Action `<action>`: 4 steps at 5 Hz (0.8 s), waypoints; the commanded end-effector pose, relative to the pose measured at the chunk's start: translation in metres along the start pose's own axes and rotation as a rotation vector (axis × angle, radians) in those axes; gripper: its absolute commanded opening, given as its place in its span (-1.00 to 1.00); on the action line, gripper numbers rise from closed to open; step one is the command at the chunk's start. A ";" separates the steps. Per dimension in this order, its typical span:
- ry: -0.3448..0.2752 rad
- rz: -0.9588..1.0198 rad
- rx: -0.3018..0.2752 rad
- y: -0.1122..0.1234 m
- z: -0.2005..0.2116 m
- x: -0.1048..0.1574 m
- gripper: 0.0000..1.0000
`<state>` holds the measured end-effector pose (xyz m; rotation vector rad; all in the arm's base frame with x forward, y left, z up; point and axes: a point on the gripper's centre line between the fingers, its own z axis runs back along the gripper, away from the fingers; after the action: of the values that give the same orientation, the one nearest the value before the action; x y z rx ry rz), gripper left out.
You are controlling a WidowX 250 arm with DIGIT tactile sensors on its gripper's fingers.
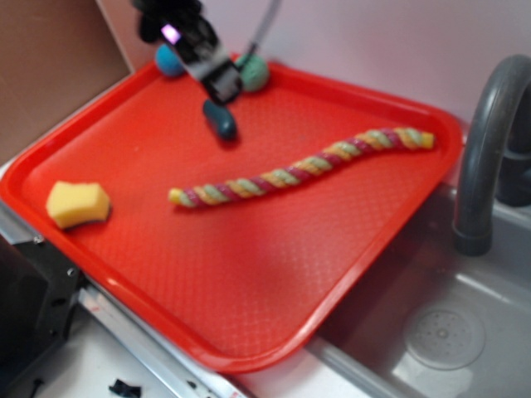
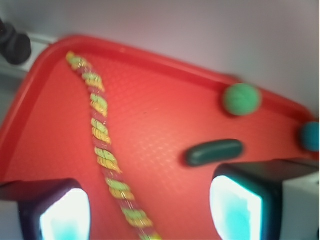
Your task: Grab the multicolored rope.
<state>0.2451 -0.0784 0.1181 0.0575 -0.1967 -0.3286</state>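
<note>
Multicolored rope [image 1: 299, 170] blurred; near end cut off between fingers [image 2: 65, 215].

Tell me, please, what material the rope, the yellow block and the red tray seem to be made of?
The multicolored rope looks like soft twisted fibre, probably cotton: matte yellow, pink and green strands wound together. The yellow block seems to be foam sponge, with a dull surface and rounded, irregular edges. The tray looks like hard plastic, with a fine embossed texture and a slight sheen.
</note>
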 end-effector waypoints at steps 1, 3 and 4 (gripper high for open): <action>0.068 -0.108 -0.006 -0.024 -0.045 0.016 1.00; 0.158 -0.171 -0.027 -0.040 -0.082 0.010 1.00; 0.183 -0.184 -0.020 -0.044 -0.091 0.008 1.00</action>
<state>0.2586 -0.1138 0.0208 0.0870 0.0263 -0.4961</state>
